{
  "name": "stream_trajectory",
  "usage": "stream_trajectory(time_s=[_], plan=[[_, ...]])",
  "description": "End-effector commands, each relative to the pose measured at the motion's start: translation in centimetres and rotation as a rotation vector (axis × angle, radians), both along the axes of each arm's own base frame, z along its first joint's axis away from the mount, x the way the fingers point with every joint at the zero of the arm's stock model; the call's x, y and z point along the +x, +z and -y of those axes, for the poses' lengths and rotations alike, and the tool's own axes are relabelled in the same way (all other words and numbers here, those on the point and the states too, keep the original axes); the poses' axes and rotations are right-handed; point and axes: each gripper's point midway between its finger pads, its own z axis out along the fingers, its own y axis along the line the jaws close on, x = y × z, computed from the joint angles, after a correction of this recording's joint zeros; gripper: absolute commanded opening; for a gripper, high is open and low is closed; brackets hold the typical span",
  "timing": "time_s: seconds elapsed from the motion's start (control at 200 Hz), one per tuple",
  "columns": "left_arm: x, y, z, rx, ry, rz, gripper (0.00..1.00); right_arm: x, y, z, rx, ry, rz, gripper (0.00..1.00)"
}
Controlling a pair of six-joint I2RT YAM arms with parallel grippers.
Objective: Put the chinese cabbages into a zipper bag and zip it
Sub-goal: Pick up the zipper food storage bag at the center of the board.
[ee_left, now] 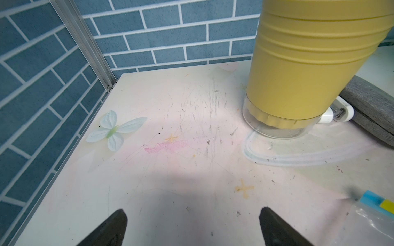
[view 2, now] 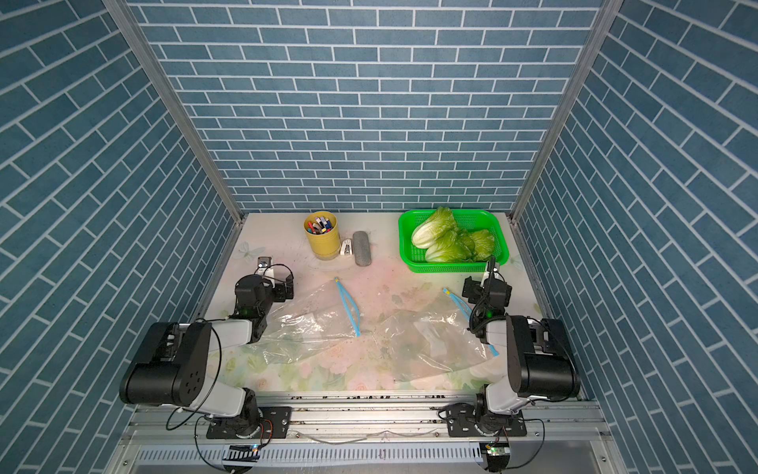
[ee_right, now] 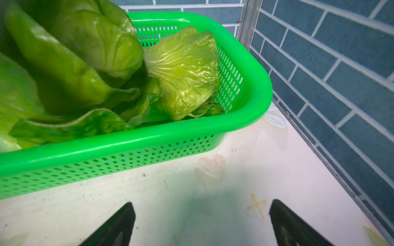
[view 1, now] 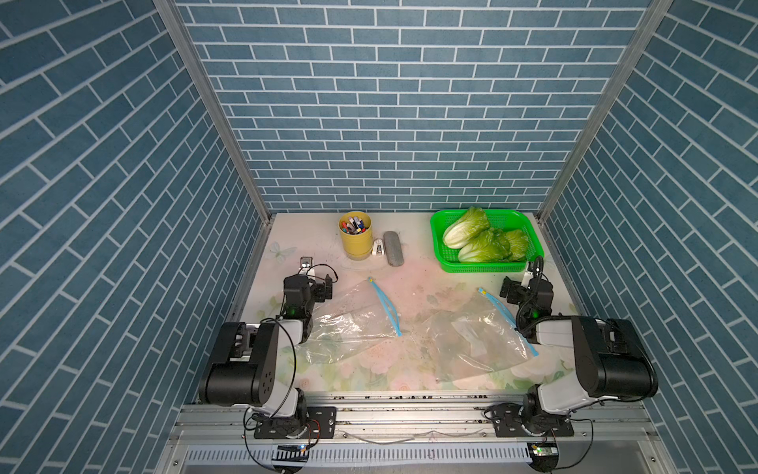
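Observation:
Three chinese cabbages [view 1: 465, 227] [view 1: 482, 248] [view 1: 517, 242] lie piled in a green basket [view 1: 484, 269] at the back right, seen in both top views [view 2: 434, 227]. Close up in the right wrist view, cabbage leaves [ee_right: 185, 70] fill the basket [ee_right: 149, 138]. Two clear zipper bags with blue zip strips lie flat mid-table, one on the left [view 1: 340, 324] and one on the right [view 1: 471, 340]. My left gripper [view 1: 305, 269] [ee_left: 193, 213] hovers open over bare table beside the left bag. My right gripper [view 1: 531, 269] [ee_right: 202, 205] is open just in front of the basket's near right corner.
A yellow cup [view 1: 355, 238] [ee_left: 309, 64] of pens stands at the back centre, with a white stapler [view 1: 378, 248] and a grey case [view 1: 393, 248] beside it. Blue brick walls and metal corner posts close in three sides. A bag corner [ee_left: 375, 223] shows in the left wrist view.

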Motion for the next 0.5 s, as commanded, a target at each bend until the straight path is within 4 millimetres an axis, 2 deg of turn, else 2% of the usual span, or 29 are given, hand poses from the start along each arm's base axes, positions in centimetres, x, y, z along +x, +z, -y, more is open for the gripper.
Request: stream_trajectory(time_s=[0.0,0.495], plan=[[-0.05,-0.45,-0.09,0.007,-0.003,-0.021,0.99,0.25,0.36,0.04,-0.008,0.007,0.016,0.99],[-0.07,-0.47,-0.09,0.006,-0.003,-0.021,0.99,0.25,0.42,0.06,-0.007,0.007,0.019,0.99]])
